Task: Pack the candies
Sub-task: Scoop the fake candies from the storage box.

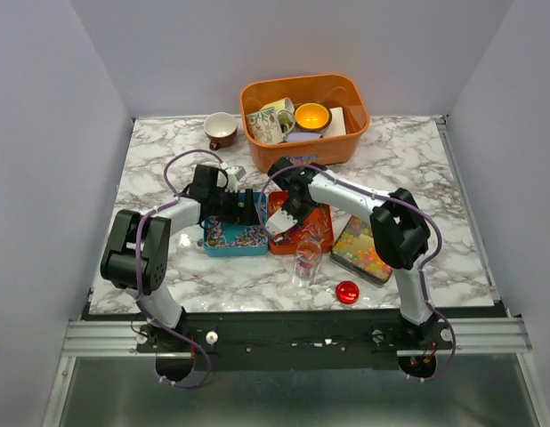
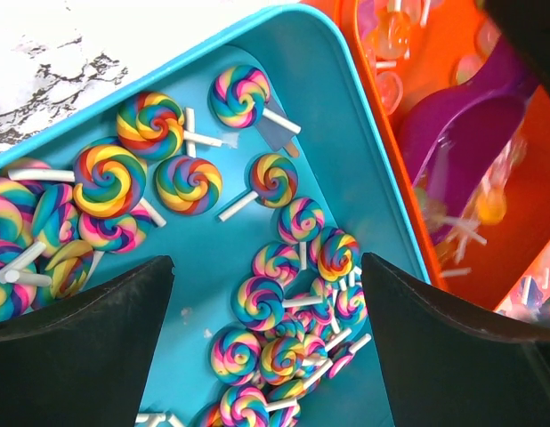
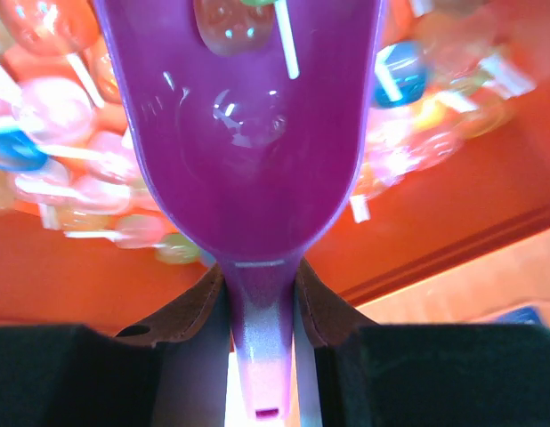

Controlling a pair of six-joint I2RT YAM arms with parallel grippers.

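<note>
Candies (image 2: 188, 184) lie sorted across the marble tabletop (image 1: 168, 151): rainbow swirl pops in the teal tray (image 2: 213, 267), translucent pale pops in the orange tray (image 3: 97, 285) just beside it, and glossy jelly beads (image 1: 362, 251) just right of that. The left fingers (image 2: 88, 347) hang spread to their widest over the swirl pops and hold nothing. The right fingers (image 3: 188, 311) are partly closed, clamped on the handle of the purple scoop (image 3: 248, 160), whose bowl is low in the orange tray among the pale pops. Only a piece or two sits at the far end of the bowl, so the step in hand looks like scooping, with the load barely gathered. The next move likely calls for driving the scoop under the pile, lifting it level, and carrying it to the clear cup (image 1: 306, 262) near the front edge, close to the red lid (image 1: 347, 292), without tipping early.
</note>
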